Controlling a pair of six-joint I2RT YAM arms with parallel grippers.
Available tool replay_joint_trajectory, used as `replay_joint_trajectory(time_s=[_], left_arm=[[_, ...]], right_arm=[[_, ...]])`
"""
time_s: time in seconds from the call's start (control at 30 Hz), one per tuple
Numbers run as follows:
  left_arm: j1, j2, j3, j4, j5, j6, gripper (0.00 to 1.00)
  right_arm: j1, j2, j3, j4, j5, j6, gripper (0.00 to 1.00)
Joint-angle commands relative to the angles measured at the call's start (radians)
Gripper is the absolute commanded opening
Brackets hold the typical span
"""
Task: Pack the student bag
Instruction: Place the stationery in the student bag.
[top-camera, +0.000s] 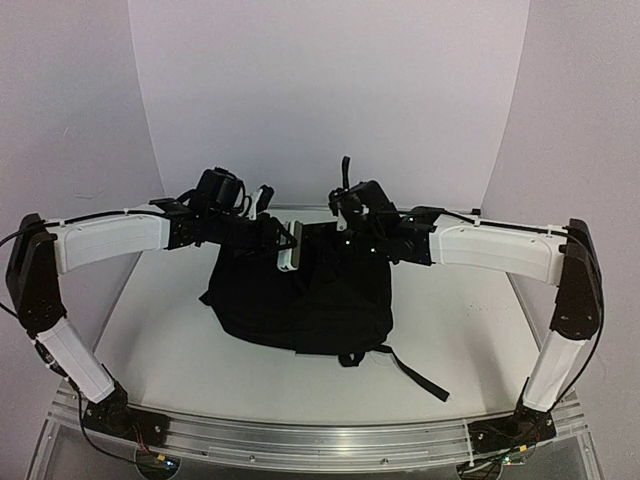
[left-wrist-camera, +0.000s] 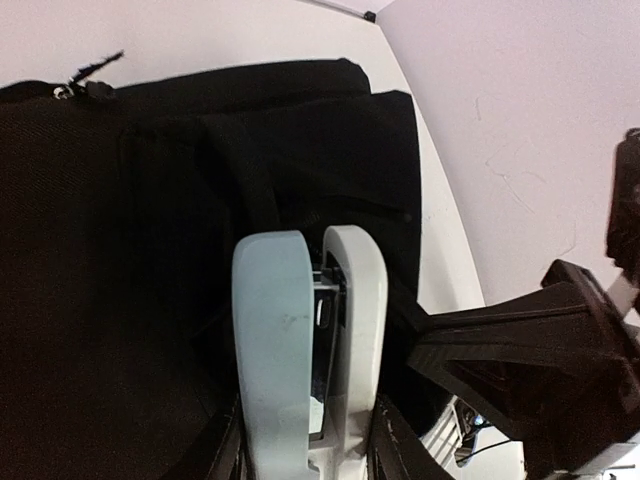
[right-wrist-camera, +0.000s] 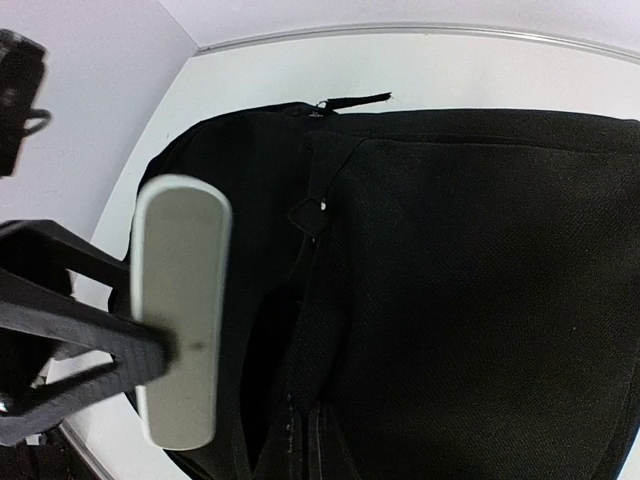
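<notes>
White surface, curved white backdrop: student bag sits at centre, both arms reaching over its far edge.
Detail: left gripper jaws partly closed on a white and grey object over the bag's opening; right gripper jaws clenched on the edge of the bag's opening. Risk: close-set wrists colliding, or jaws snagging fabric. Loose strap trails front-right.

We see the student bag in the middle of the top view — big, black and soft. It lies slumped down. One shoulder strap trails off to the lower right. A little zip pull sticks out from its edge — near the top of the right wrist view.
</notes>
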Motion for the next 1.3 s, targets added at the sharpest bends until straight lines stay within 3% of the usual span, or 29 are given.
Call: replay_joint_trajectory(time_s=[0.0,0.33,0.5,1.0,1.1,1.27], left_arm=[[-0.028,0.065,0.062,0.095,0.111,-0.005,0.13],[-0.054,0.135,0.033,0.105,0.132,-0.066,0.13],[-0.054,0.240,0.144,0.050,0.148,-0.076,0.12],[-0.052,0.307,0.110,0.518,0.057,-0.338,0.12],[-0.053,0.341,0.103,0.557,0.101,-0.371,0.16],[-0.053,0.271,0.046,0.472,0.066,-0.308,0.38]], right_arm=[[0.015,-0.088,0.013,0.090,0.031,0.037,0.00],[0.015,-0.088,0.021,0.093,0.073,0.070,0.00],[0.015,-0.089,0.023,0.104,0.062,0.067,0.00],[0.014,-0.092,-0.046,0.113,0.085,0.122,0.00],[0.015,-0.085,-0.048,0.115,0.091,0.131,0.00],[0.015,-0.078,-0.049,0.115,0.098,0.140,0.00]])
